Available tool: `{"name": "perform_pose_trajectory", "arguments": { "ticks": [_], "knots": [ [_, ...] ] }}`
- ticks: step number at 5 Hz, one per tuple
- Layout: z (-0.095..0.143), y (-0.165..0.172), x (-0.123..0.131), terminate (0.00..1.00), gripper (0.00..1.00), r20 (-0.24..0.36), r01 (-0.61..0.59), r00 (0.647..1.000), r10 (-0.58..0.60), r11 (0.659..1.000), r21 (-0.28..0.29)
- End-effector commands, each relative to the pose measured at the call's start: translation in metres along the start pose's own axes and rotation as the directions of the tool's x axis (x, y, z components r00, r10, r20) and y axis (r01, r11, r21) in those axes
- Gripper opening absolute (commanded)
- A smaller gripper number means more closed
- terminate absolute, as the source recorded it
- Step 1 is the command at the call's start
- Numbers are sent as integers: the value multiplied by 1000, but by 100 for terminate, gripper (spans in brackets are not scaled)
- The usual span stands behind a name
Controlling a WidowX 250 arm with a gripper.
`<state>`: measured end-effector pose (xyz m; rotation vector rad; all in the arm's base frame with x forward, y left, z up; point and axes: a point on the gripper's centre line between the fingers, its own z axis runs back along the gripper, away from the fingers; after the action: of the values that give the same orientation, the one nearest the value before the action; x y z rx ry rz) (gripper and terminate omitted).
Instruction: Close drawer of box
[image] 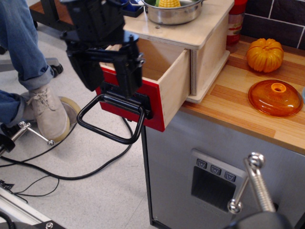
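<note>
The drawer [162, 86] of light plywood stands pulled far out of the pale plywood box [209, 47], over the counter's left edge. Its red front panel [155, 102] carries a black plate and a large black loop handle [107, 121] that hangs down to the left. My gripper [107, 71] is black, open and empty. It hangs in front of the red panel's left part, just above the handle. One finger [128, 71] lies against the panel and the other finger [86, 69] is left of the drawer. The panel's left end is hidden behind it.
A metal bowl [174, 12] with corn stands on the box top. A pumpkin [264, 54] and an orange lid [275, 98] lie on the wooden counter [238, 109]. A grey cabinet panel with buttons [214, 179] is below. A person's leg and shoe [40, 100] and cables are on the floor at left.
</note>
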<state>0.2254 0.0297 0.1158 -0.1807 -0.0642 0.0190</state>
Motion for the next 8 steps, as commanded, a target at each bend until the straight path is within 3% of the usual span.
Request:
{"name": "perform_pose_trajectory", "arguments": {
  "ticks": [1,2,4,6,8],
  "knots": [
    [-16,21,25,0,100,64,-12,998,8,998,64],
    [-28,25,27,0,100,96,-17,995,8,995,94],
    [-19,23,54,0,100,195,5,980,-31,991,132],
    [-15,24,101,0,100,203,36,976,-80,977,212],
    [-26,27,154,0,100,226,-23,974,-35,969,248]
  ]
}}
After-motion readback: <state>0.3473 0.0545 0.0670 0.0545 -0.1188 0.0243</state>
